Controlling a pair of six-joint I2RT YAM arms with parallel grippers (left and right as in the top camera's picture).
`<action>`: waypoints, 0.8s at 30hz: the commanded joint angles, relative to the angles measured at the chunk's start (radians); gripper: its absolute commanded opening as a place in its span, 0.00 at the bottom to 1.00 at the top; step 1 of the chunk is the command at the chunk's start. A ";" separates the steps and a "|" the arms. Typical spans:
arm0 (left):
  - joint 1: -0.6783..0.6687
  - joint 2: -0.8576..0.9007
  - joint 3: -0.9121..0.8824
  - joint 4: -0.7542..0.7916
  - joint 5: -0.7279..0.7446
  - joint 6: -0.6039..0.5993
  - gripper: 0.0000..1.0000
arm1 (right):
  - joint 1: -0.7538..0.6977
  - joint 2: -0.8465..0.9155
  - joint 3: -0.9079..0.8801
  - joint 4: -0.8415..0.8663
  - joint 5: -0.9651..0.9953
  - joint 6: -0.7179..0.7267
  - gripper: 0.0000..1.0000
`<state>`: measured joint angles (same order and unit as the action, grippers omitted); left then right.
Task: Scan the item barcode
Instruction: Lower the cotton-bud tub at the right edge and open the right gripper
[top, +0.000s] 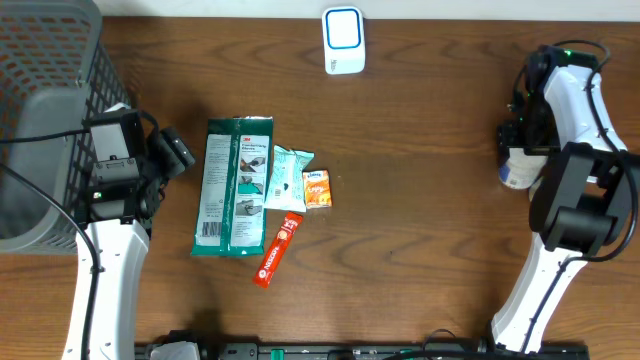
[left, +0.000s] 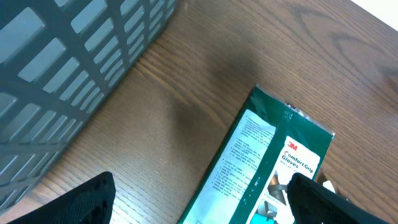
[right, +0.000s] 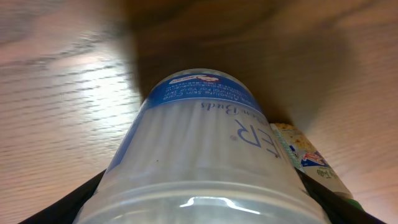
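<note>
- The right pincer (right: 202, 208) pinches a clear tub of cotton buds (right: 199, 143). One dark finger presses against each side, and the blue-printed base points away from the wrist camera.
- A small printed packet (right: 308, 155) lies just beside the tub.
- From overhead, the tub sits at the right edge of the wooden table (top: 420, 200). Whether it rests on the wood or hangs just above it cannot be told.
- The white and blue scanner (top: 342, 40) stands at the far edge, well apart from the tub.
- The left pincer (left: 202, 211) is spread wide and grips nothing. It sits between the grey basket (left: 62, 74) and the green glove packet (left: 261, 168).
- Just right of the glove packet lie a tissue pack (top: 288, 172), an orange sachet (top: 317, 187) and a red stick sachet (top: 278, 250).
</note>
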<state>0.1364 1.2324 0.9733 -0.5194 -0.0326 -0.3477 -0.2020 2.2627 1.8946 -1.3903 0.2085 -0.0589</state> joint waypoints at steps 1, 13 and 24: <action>0.003 -0.009 0.026 0.000 -0.013 -0.006 0.88 | -0.039 0.016 -0.009 -0.009 0.042 0.005 0.05; 0.003 -0.009 0.026 0.000 -0.013 -0.006 0.89 | -0.146 0.016 -0.009 0.017 0.041 0.006 0.08; 0.003 -0.009 0.026 0.000 -0.012 -0.006 0.88 | -0.193 0.016 -0.009 0.105 -0.049 0.005 0.99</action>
<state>0.1364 1.2324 0.9733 -0.5194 -0.0326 -0.3477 -0.3874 2.2684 1.8889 -1.2884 0.1848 -0.0586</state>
